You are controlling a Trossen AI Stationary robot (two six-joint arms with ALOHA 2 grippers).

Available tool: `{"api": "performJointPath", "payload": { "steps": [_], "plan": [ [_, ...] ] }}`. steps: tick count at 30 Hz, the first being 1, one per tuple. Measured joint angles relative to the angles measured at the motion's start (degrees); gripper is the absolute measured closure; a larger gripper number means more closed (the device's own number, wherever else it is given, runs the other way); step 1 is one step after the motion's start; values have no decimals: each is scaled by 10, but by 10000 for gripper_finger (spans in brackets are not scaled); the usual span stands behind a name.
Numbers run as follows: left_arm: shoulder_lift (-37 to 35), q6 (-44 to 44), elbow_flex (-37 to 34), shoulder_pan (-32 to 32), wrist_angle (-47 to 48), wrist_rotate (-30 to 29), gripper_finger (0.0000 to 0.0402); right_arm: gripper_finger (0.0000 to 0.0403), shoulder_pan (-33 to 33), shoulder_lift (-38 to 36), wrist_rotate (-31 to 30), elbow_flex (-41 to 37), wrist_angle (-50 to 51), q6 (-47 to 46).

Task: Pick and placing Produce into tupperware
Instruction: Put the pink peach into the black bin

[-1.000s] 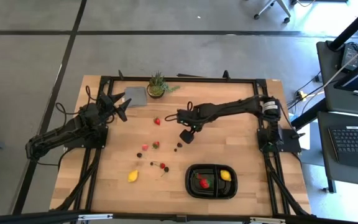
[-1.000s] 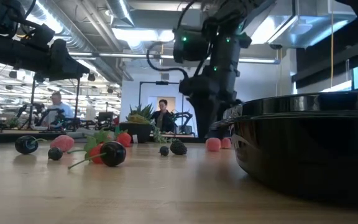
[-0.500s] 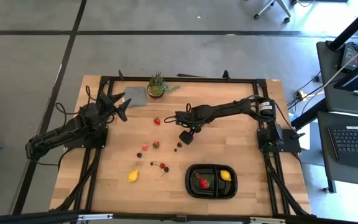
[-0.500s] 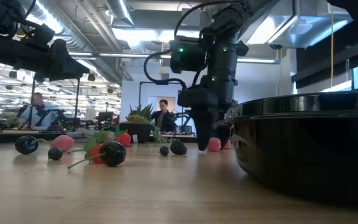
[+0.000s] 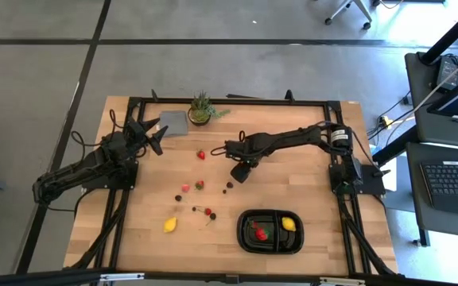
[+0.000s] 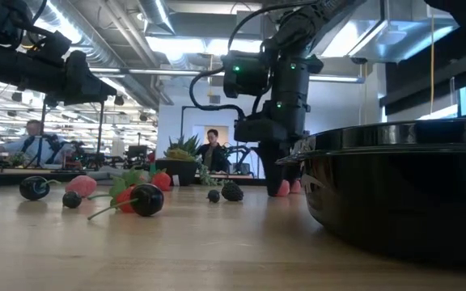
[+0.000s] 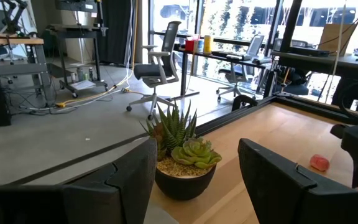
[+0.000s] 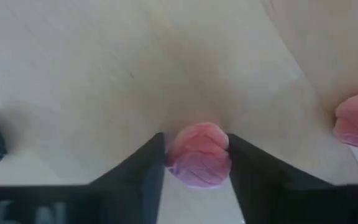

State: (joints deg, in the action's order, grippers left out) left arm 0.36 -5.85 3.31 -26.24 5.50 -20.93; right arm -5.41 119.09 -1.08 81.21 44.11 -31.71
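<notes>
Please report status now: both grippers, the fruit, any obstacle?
Right gripper shut on pink piece, at table. Left gripper open, idle near plant. Tray holds strawberry, lemon. No obstacle seen.

the high view looks straight down on the table; the low view faces level across it, close beside the tray; both share the potted plant.

The pale wooden plank worktop stands on a grey concrete floor crossed by dark seams. To its right is a desk with a black keyboard. Beyond, grey swivel office chairs face tall bright windows, and long ceiling strip lights glow overhead
</notes>
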Motion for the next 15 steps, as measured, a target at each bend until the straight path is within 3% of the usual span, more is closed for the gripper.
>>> {"api": "performJointPath", "payload": {
  "steps": [7, 15],
  "plan": [
    [0, 0, 0, 0, 0, 0, 182, 316, 13, -11, 18, 27, 34, 38],
    [0, 0, 0, 0, 0, 0, 182, 317, 63, -58, 31, 113, 124, 14]
  ]
}}
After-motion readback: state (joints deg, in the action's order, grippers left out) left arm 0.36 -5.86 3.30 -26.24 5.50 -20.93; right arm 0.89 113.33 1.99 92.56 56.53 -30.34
